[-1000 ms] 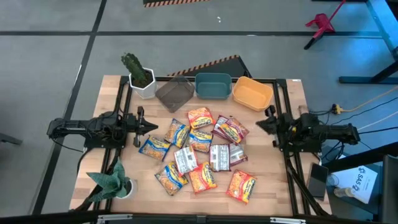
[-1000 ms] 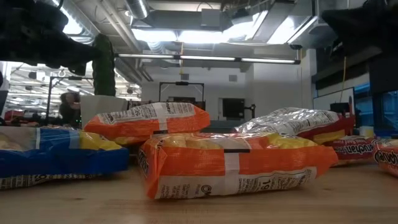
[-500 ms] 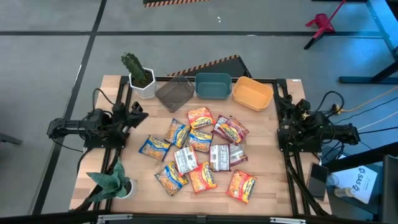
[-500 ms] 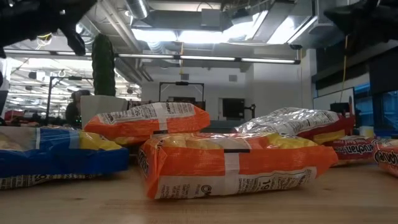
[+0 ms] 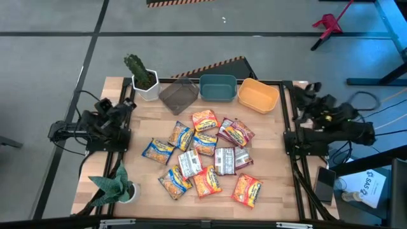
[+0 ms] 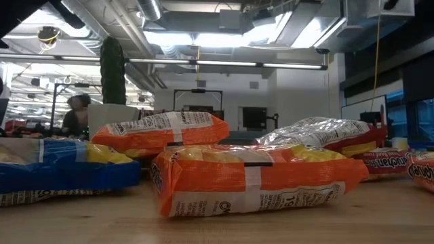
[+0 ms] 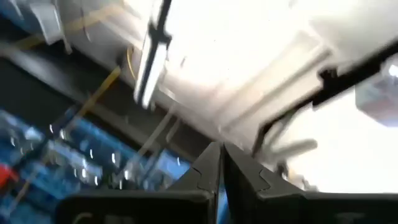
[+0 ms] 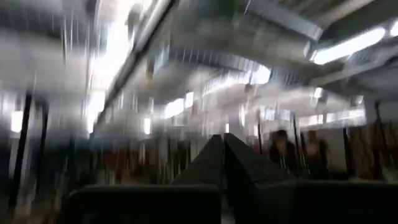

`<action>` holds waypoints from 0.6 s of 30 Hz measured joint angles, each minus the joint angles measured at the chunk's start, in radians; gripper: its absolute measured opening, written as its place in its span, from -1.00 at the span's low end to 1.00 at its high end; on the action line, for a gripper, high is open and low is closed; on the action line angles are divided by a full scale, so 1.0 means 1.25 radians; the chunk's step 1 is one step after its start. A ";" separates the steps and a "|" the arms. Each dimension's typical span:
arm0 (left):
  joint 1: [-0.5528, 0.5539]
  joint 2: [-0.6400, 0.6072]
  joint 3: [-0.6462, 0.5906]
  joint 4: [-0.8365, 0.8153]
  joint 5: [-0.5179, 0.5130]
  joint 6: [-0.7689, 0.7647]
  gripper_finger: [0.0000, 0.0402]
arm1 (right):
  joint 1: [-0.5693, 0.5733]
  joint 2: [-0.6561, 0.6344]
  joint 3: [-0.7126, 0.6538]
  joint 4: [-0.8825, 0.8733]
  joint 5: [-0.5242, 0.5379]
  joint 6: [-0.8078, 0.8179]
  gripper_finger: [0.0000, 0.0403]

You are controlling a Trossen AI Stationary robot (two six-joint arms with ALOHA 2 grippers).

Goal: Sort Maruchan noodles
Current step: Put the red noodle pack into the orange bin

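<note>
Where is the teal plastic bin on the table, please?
In the high view, the teal plastic bin sits at the table's far edge, between the grey plastic bin and the yellow plastic bin.

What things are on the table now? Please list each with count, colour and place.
packets: about a dozen, orange, red, blue-yellow, silver; loose pile at table centre
bins: three, grey, teal, yellow; row at far edge
cactus: one, green in white pot; far left corner
plant: one, green in white pot; near left corner
left gripper: shut, empty, raised at left edge
right gripper: shut, empty, raised near far right corner
</note>
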 joint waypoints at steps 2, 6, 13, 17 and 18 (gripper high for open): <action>0.000 0.001 0.008 -0.008 -0.050 -0.003 -0.94 | 0.000 0.077 0.082 -0.186 0.016 0.041 -0.82; 0.000 0.001 0.033 -0.056 -0.067 0.023 -0.94 | 0.000 0.275 0.202 -0.482 -0.008 0.112 -0.48; 0.000 0.001 0.076 -0.145 -0.048 0.048 -0.81 | 0.000 0.578 0.342 -0.841 -0.180 0.274 0.26; 0.000 0.001 0.087 -0.160 -0.045 0.047 -0.66 | 0.000 0.678 0.334 -0.937 -0.271 0.378 0.48; 0.000 0.001 0.087 -0.162 -0.045 0.046 -0.63 | 0.000 0.698 0.320 -0.951 -0.291 0.398 0.51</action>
